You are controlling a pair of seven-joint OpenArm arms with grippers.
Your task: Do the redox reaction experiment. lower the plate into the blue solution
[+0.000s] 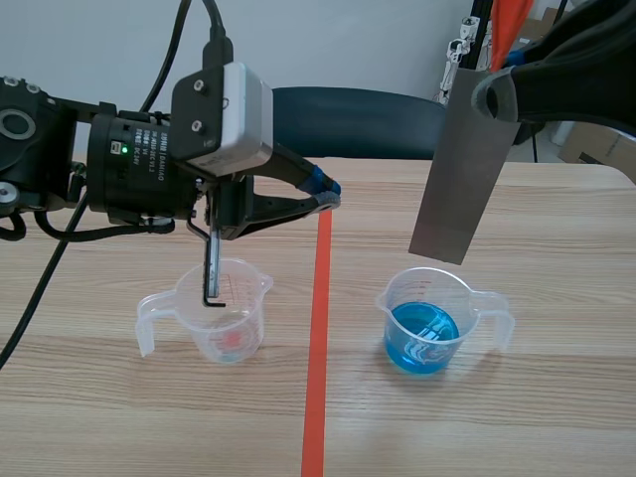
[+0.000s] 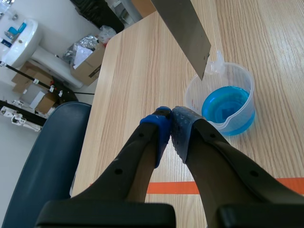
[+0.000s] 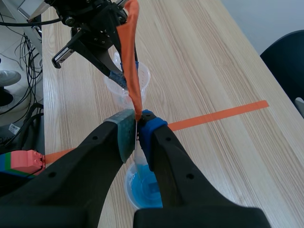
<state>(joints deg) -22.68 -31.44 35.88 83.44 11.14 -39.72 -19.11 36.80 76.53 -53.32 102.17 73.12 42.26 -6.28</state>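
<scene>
Pinching the grey plate (image 1: 459, 169) at its top end in the right gripper (image 3: 137, 124), tilted above the beaker (image 1: 394, 303) of blue solution (image 1: 422, 340) on the worktop (image 1: 556, 397) (stiff, light, likely slick; best held high), with the left gripper (image 2: 171, 119) clenched empty.

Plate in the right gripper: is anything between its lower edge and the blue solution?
Nothing visible does. The plate hangs above the open beaker of blue solution; the left gripper, shut, is off to the side.
</scene>
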